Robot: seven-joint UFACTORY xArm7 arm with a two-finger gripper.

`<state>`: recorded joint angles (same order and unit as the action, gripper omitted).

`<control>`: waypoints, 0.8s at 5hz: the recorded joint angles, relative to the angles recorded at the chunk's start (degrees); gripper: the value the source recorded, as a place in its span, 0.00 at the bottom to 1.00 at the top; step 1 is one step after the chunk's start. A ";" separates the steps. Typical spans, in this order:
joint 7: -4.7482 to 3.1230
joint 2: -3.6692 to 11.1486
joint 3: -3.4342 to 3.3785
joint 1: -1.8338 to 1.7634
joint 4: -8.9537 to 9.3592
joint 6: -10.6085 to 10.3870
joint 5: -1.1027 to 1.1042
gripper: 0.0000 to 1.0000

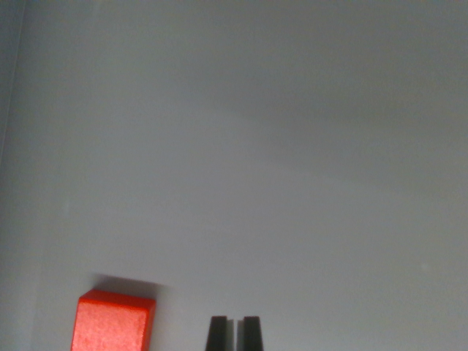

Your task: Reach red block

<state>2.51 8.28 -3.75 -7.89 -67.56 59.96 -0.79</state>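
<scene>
Start at the wrist view's left edge, where a darker vertical band runs down the frame; you cannot tell from this picture whether it is a wall, a table edge or only shadow. Just to the right of it, low in the frame, sits the red block [113, 322], resting on the pale grey surface [292, 146] with a soft shadow behind its far edge. Its lower part is cut off by the bottom of the picture, so you see only the top face and part of one side. Move right again and you meet the gripper [234, 335], its two dark fingertips poking up from the bottom edge, standing nearly together with only a thin sliver of light between them and nothing held. The block lies beside the fingertips, apart from them, not between them and not touching. Everything farther right is bare grey surface. So judge the reach as close but not finished: you have the block near and in view, yet the pincer is offset to its right. What seems left is a sideways shift toward the wrist view's left to bring the fingertips over the block. How high the fingertips hang above the surface cannot be read here.
</scene>
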 joint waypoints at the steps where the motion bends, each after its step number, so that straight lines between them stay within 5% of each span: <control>1: 0.29 0.67 -0.52 -0.66 2.02 -2.72 0.15 0.00; 2: 0.29 0.67 -0.52 -0.66 2.02 -2.72 0.15 0.00; 3: 0.58 1.32 -1.03 -1.30 3.99 -5.38 0.30 0.00; 4: 0.58 1.32 -1.03 -1.30 3.99 -5.38 0.30 0.00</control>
<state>3.09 9.60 -4.77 -9.19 -63.57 54.58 -0.50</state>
